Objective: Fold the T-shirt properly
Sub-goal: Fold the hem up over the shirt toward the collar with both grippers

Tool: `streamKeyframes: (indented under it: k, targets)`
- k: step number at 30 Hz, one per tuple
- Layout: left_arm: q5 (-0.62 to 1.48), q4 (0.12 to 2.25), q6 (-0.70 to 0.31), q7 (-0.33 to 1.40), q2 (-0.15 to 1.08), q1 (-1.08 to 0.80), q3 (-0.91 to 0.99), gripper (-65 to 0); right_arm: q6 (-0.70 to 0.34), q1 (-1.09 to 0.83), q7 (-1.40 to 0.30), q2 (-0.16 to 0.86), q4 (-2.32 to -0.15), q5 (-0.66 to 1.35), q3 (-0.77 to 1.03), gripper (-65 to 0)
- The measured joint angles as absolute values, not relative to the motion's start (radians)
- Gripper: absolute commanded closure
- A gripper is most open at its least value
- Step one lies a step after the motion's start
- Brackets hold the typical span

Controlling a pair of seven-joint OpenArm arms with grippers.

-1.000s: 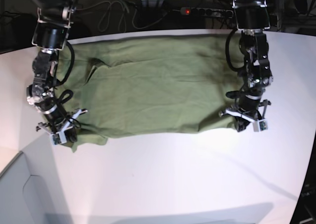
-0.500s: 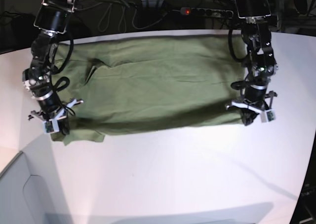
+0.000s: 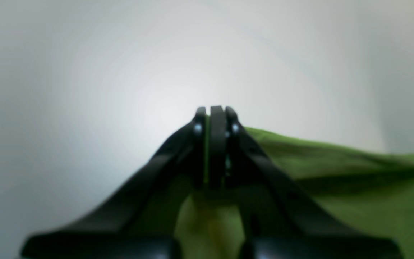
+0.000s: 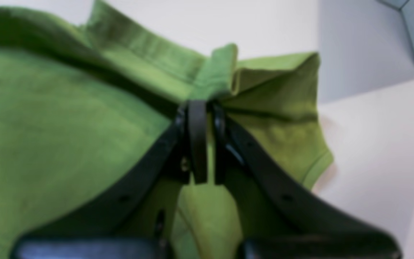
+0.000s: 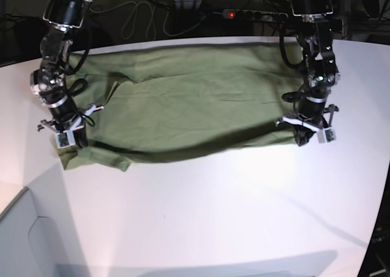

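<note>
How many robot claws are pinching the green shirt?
2. The left tool pinches the T-shirt at its right end in the base view; the right tool pinches its left end.

Both arms reach down from the far side. The left gripper [image 5: 306, 135] and right gripper [image 5: 66, 141] are clamped tight, wrists angled downward.

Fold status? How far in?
Early. Done: both grippers are shut on the T-shirt, right gripper at the sleeve end, left gripper at the opposite end. In hand: its near edge is lifted. Left: laying this fold flat, then every later fold.
</note>
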State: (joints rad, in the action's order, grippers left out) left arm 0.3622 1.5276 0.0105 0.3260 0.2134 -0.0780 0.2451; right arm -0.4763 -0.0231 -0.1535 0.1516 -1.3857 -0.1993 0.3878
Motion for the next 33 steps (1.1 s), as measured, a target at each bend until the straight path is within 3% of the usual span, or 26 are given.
streamKeyframes:
  k: [20, 23, 30, 33]
  targets:
    - [0.362, 1.527, 0.01, 0.326, 0.214, -0.095, 0.245, 0.0, -0.477, -0.075, -0.158, 0.152, -1.386, -0.199, 0.45, -2.1]
    - [0.362, 1.527, 0.01, 0.325, 0.214, -0.094, 0.245, 0.0, -0.477, -0.041, -0.162, 0.152, -1.386, -0.2, 0.445, -11.4]
    - [0.363, 1.527, 0.01, 0.326, 0.213, -0.098, 0.245, 0.0, -0.477, 0.006, -0.211, 0.191, -1.425, -0.2, 0.445, -46.6]
    - [0.362, 1.527, 0.01, 0.326, 0.213, -0.102, 0.245, 0.0, -0.477, 0.043, -0.227, 0.191, -1.408, -0.204, 0.427, -52.8]
